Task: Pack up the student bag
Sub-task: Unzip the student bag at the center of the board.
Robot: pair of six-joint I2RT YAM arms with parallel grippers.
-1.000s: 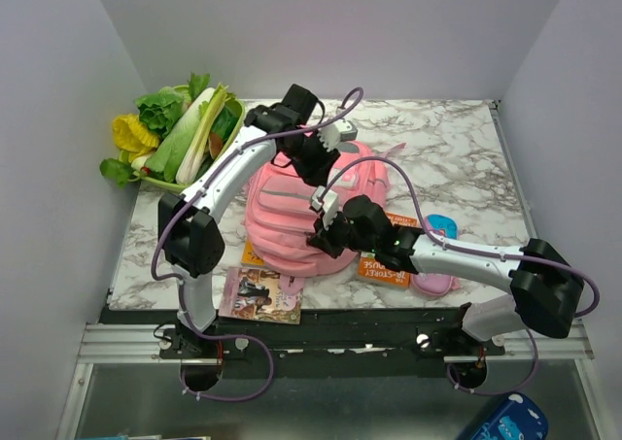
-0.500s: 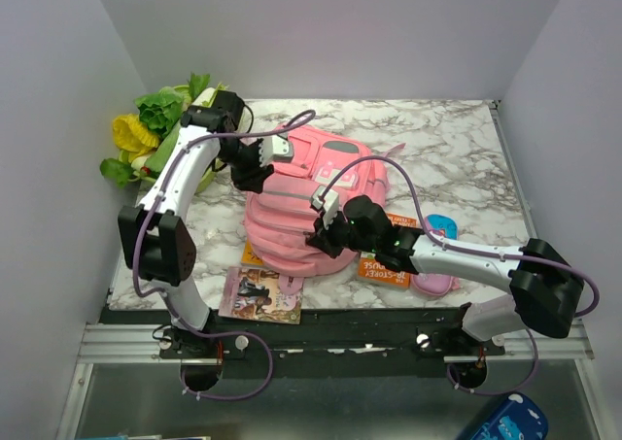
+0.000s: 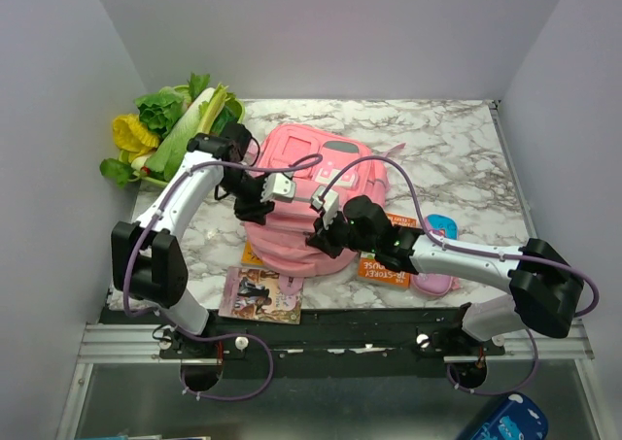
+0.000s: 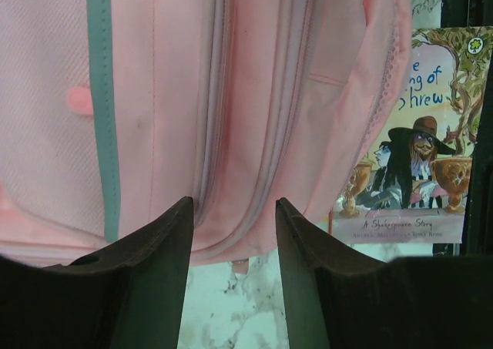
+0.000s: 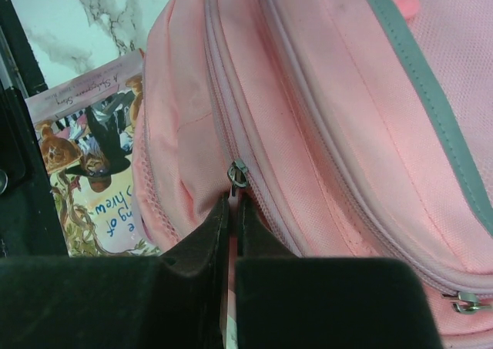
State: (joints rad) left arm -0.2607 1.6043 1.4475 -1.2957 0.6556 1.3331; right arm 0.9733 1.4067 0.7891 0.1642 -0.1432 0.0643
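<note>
At the middle of the marbled bench (image 3: 457, 158) lies the student bag (image 3: 321, 173), pink and flat on its back, with its grey strip across the front. The left pincer (image 3: 255, 207) hangs over the bag's left edge in the overhead view; its wrist camera shows the fingers (image 4: 166, 245) apart with nothing between them, above the bag's seams. The right pincer (image 3: 323, 234) sits at the bag's lower edge, fingers pressed together and clamped on the zip pull (image 5: 237, 173) of the main zip. A picture book (image 3: 259, 295) lies at the lower left, partly under the bag. An orange book (image 3: 384, 267) lies to the lower right, under the right arm. A bowl of leafy vegetables (image 3: 170, 134) stands at the upper left corner.
</note>
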